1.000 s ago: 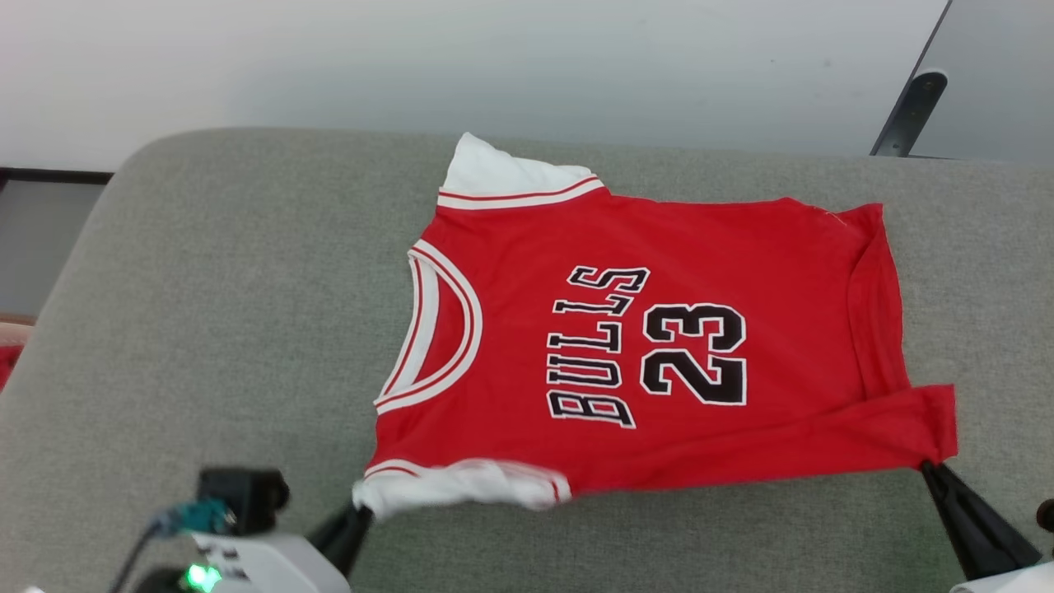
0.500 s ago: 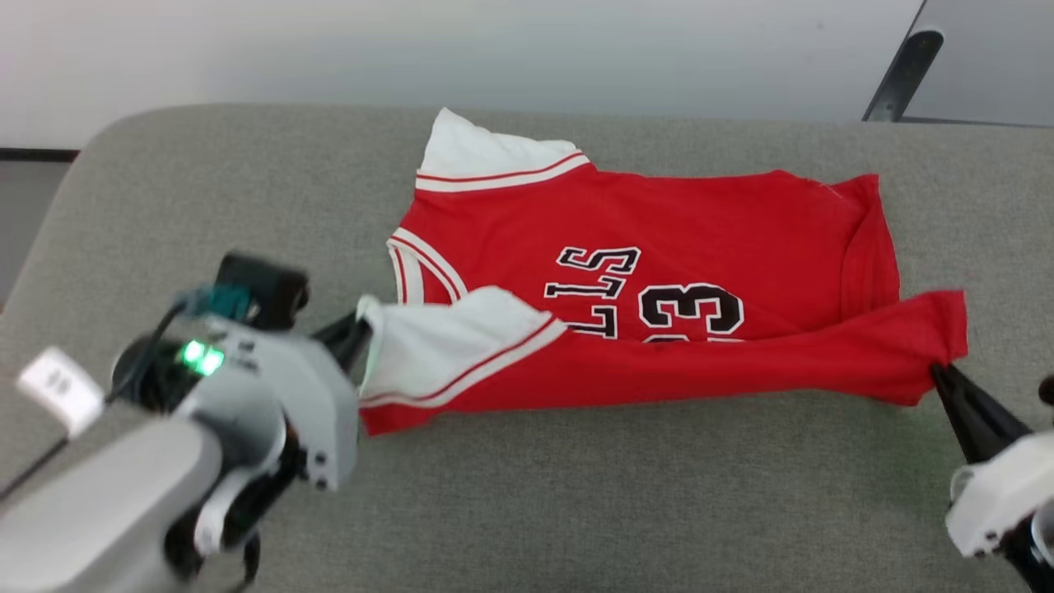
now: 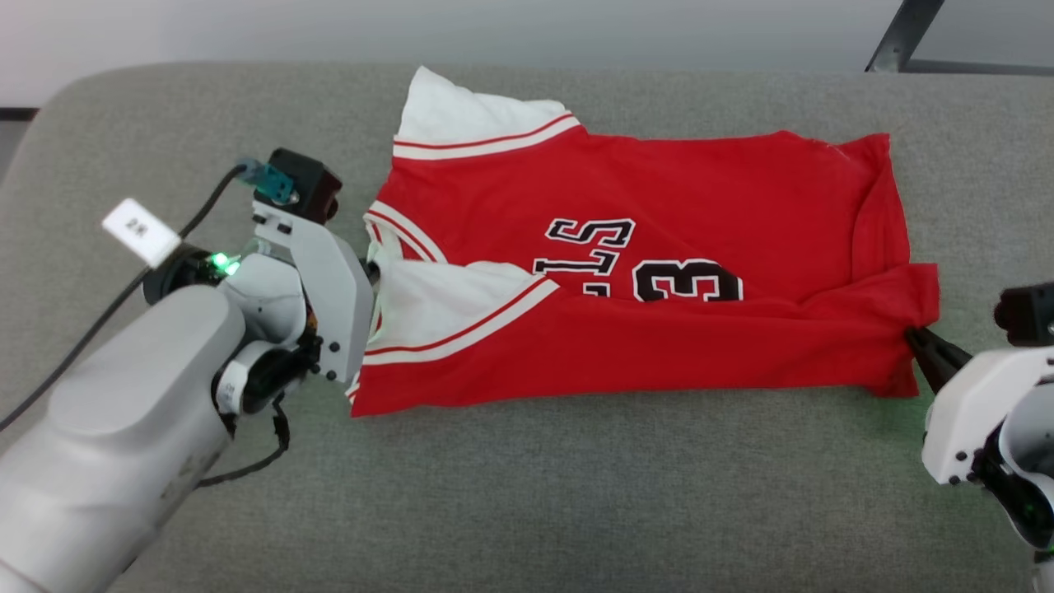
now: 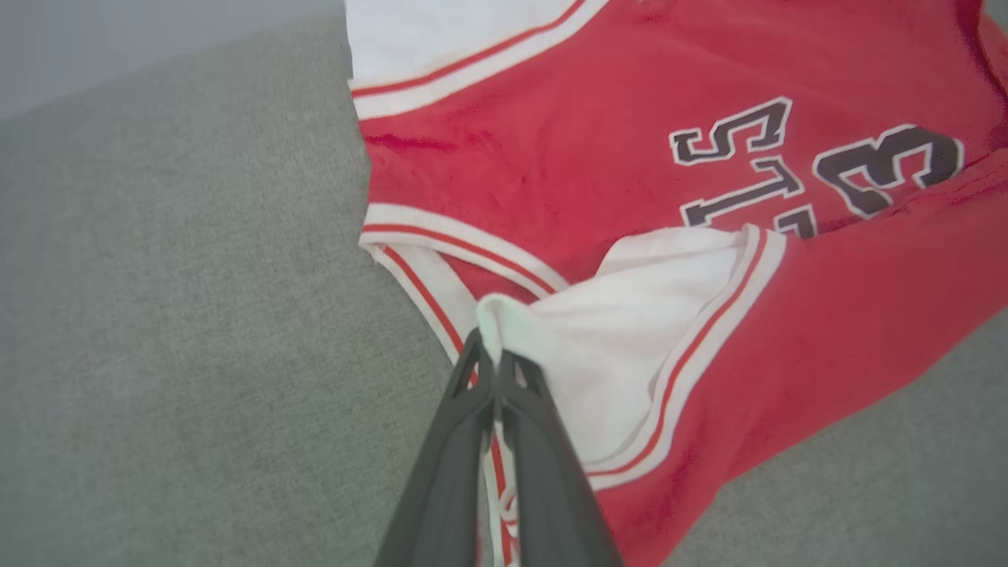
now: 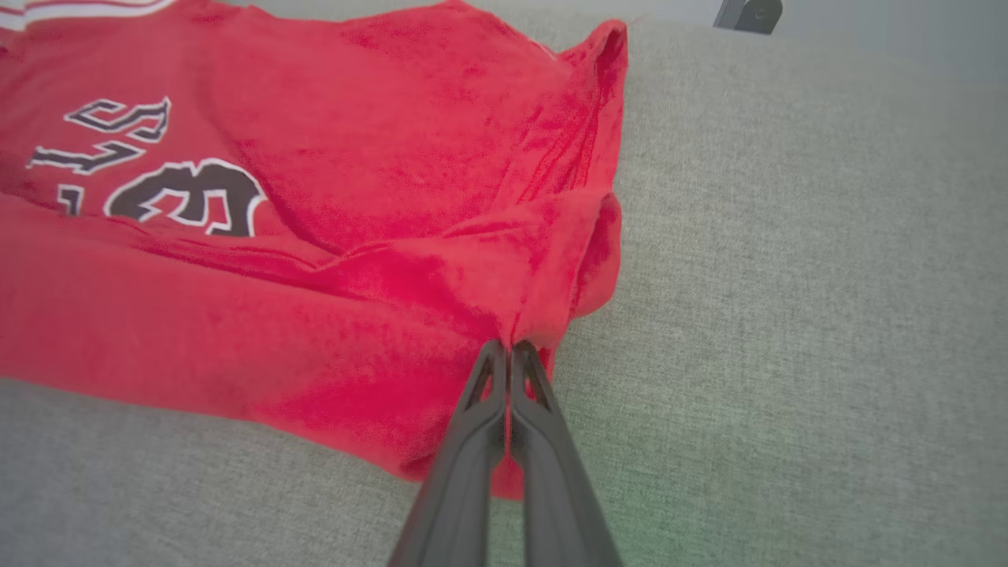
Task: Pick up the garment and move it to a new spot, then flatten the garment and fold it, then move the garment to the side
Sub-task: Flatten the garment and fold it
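Mid-fold: red soft jersey shirt (image 3: 683,198), white sleeves, on the grey fabric cushion (image 3: 576,494).
Left pincer (image 4: 494,354) clamped on sleeve, right pincer (image 5: 510,348) on hem corner — light, limp cloth, best held by corners.

Grey fabric-covered counter (image 3: 535,494) with a rounded corner; a dark slanted bar (image 3: 893,37) stands beyond its far right edge.

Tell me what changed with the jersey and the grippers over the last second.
The left gripper, shut on the white near sleeve, and the right gripper, shut on the red hem corner, have carried the near edge of the garment over its front, hiding half the lettering. Neither let go. The far sleeve and grey cushion stayed put.
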`<state>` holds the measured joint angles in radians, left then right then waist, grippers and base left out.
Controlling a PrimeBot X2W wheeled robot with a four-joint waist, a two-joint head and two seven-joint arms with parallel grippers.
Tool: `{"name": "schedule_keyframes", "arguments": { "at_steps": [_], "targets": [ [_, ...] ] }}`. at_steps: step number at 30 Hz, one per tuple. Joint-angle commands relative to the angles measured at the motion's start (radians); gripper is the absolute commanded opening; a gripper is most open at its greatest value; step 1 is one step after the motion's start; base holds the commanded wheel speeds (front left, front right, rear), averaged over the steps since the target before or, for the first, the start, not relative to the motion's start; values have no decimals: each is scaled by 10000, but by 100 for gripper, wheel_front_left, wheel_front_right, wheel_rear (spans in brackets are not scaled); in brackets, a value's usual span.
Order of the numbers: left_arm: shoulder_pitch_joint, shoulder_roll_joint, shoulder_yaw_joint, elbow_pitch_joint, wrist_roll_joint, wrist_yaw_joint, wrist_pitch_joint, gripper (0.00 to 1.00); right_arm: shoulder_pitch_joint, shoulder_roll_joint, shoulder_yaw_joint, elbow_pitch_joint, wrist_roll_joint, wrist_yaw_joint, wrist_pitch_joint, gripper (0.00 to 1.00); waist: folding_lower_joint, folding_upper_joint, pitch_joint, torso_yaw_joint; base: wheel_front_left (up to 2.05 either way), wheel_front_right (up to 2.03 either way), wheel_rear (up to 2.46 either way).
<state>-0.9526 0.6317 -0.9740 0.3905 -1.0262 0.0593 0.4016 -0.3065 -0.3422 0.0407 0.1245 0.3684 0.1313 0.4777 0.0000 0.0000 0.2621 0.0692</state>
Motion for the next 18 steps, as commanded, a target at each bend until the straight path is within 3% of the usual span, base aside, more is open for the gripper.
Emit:
{"name": "schedule_keyframes", "arguments": {
  "at_steps": [1, 7, 11, 12, 13, 14, 15, 16, 18],
  "targets": [
    [-146, -148, -85, 369, -140, -180, 208, 0, -180, 42, 43, 120, 72, -11, 248, 0, 0, 0, 121, -58, 0, 0, 0],
    [-466, -736, -178, 1757, -582, -651, 923, 2, -634, 87, 193, 291, 253, -11, 930, 0, 0, 0, 234, -76, 0, 0, 0],
    [-747, -1047, -154, 2466, -748, -818, 1181, 48, -914, 73, 222, 366, 367, -11, 1329, 0, 0, 0, 230, -64, 0, 0, 0],
    [-800, -1100, -148, 2612, -770, -839, 1240, 84, -952, 20, 307, 362, 412, -9, 1438, 24, 0, 0, 209, -56, 0, 0, 0],
    [-848, -1135, -149, 2731, -792, -841, 1260, 100, -980, -13, 339, 357, 459, -9, 1534, 44, 0, 0, 173, -49, 0, 0, 0],
    [-911, -1163, -157, 2846, -785, -882, 1305, 100, -1023, -46, 355, 357, 493, -11, 1617, 80, 0, 0, 135, -41, 0, 0, 0],
    [-911, -1163, -157, 2846, -785, -882, 1305, 100, -1023, -46, 355, 357, 493, -11, 1617, 80, 0, 0, 135, -41, 0, 0, 0],
    [-1004, -1200, -178, 3044, -768, -947, 1320, 100, -1099, -181, 473, 342, 500, -9, 1814, 100, 0, 0, 40, -27, 0, 0, 0],
    [-1052, -1232, -163, 3129, -766, -954, 1283, 100, -1140, -189, 488, 316, 558, -9, 1882, 100, 0, 0, -19, -17, 0, 0, 0]
  ]
}}
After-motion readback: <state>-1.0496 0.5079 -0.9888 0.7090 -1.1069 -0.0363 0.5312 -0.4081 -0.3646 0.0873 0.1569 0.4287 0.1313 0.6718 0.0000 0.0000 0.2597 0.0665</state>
